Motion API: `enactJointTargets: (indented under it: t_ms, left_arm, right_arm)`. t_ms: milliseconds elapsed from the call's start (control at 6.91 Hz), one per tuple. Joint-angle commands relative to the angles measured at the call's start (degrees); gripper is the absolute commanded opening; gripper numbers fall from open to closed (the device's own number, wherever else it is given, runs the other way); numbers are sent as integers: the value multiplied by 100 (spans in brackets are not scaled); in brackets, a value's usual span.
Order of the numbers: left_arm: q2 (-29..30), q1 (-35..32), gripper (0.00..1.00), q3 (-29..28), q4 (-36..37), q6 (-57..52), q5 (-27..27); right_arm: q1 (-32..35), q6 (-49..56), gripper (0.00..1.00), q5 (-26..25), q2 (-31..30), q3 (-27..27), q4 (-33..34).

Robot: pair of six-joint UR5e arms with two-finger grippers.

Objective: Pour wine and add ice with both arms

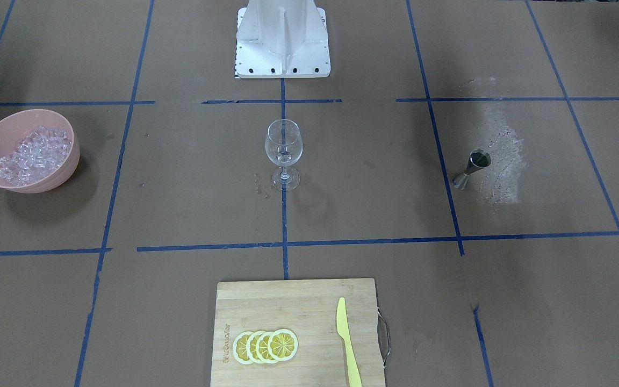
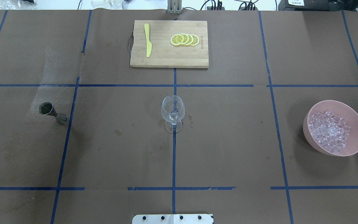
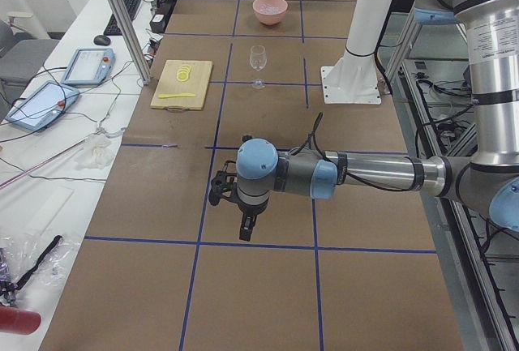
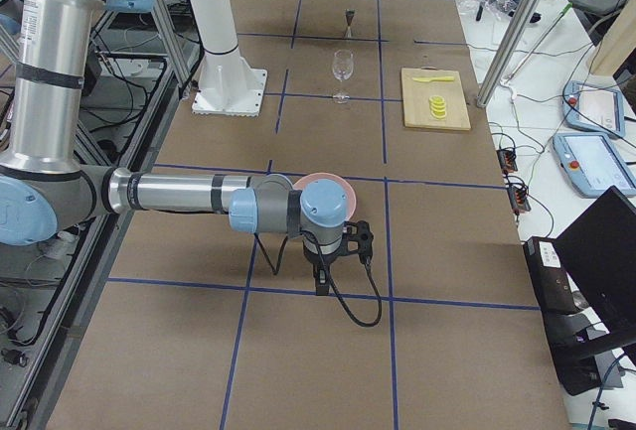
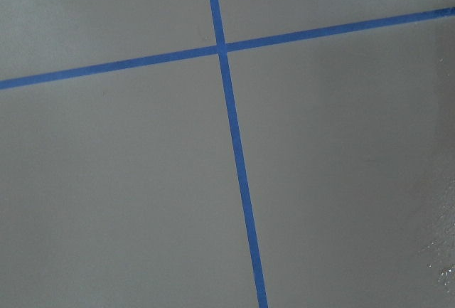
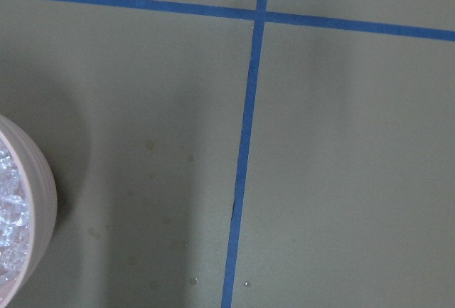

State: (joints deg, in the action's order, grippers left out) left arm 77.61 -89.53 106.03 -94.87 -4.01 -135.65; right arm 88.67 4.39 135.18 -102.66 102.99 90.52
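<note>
A clear wine glass stands upright at the table's middle, also in the overhead view. Something clear glints in its bottom; I cannot tell whether it is wine or ice. A steel jigger stands on the robot's left side. The ice fills a pink bowl on the robot's right. The left gripper hangs over bare table, far from the jigger. The right gripper hangs just beside the bowl. I cannot tell whether either is open or shut.
A wooden cutting board with lemon slices and a yellow knife lies on the operators' side. The white base block stands at the robot's edge. A white powdery smear lies by the jigger.
</note>
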Motion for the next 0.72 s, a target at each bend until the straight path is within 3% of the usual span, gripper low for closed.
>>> enactJointTargets:
  t_ms: [0, 579]
  left_arm:
    - [-35, -38, 100, 92, 3, -56, 21]
    - [-53, -3, 100, -39, -66, -83, 48]
  right_arm:
    - [1, 61, 100, -18, -200, -190, -8]
    - [1, 44, 100, 17, -105, 79, -52]
